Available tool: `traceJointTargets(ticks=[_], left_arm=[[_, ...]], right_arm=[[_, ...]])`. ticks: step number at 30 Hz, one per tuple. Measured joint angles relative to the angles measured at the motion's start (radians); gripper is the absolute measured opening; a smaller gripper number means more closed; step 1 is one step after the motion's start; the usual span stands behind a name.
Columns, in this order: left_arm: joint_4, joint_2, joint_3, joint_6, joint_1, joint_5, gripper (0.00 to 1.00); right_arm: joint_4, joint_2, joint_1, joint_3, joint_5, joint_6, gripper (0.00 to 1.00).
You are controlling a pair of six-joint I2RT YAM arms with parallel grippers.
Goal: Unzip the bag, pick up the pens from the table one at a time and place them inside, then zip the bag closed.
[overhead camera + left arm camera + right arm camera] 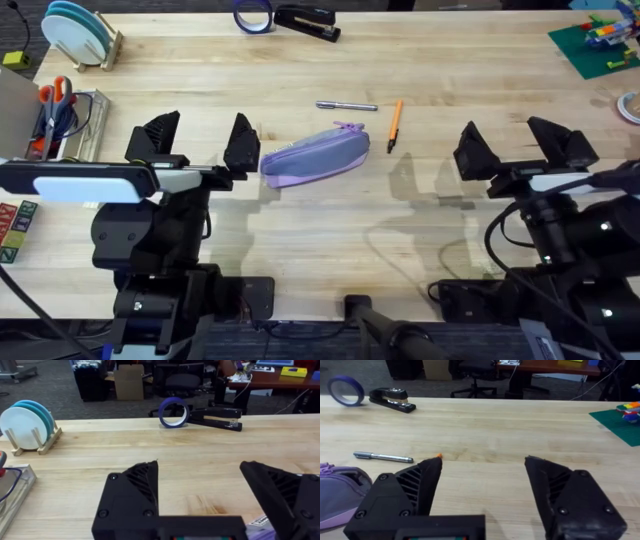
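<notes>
Lavender fabric marks the bag (314,155), lying zipped mid-table with the silver pen (346,105) and orange pen (395,124) just beyond it. Left gripper (200,140) sits beside the bag's end, right gripper (522,146) well apart, both spread wide, likely poised to start the zipper.

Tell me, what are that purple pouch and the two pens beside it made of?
The pouch looks like soft matte fabric: it sags and creases. The grey pen has a metallic sheen, so probably metal or silvered plastic. The orange pen looks like smooth plastic with a dark tip, though that is less certain.
</notes>
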Motion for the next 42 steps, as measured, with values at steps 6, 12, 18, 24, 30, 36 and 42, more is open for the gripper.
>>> traceJointTargets(ticks=[6,12,18,24,30,36,42], left_arm=[[0.0,0.0,0.0,0.0,0.0,0.0,0.993],[-0.001,0.0,0.0,0.0,0.0,0.0,0.993],[0.0,0.0,0.0,0.008,0.0,0.0,0.994],[-0.025,0.0,0.009,0.007,0.0,0.0,0.993],[-0.222,0.022,0.134,-0.011,0.0,0.0,0.993],[-0.356,0.144,0.336,-0.016,0.0,0.022,0.994],[-0.506,0.327,0.561,-0.019,0.0,0.065,0.994]], right_arm=[[-0.008,0.0,0.0,0.001,0.0,0.0,0.996],[-0.01,0.0,0.0,0.001,0.0,0.0,0.996],[-0.011,0.0,0.0,0.002,0.009,0.007,0.996],[-0.066,0.002,0.0,0.02,0.004,0.069,0.996],[-0.348,0.064,-0.001,0.138,-0.011,0.086,0.996],[-0.377,0.246,-0.001,0.327,-0.018,0.087,0.996],[-0.377,0.495,-0.001,0.579,-0.036,0.091,0.996]])
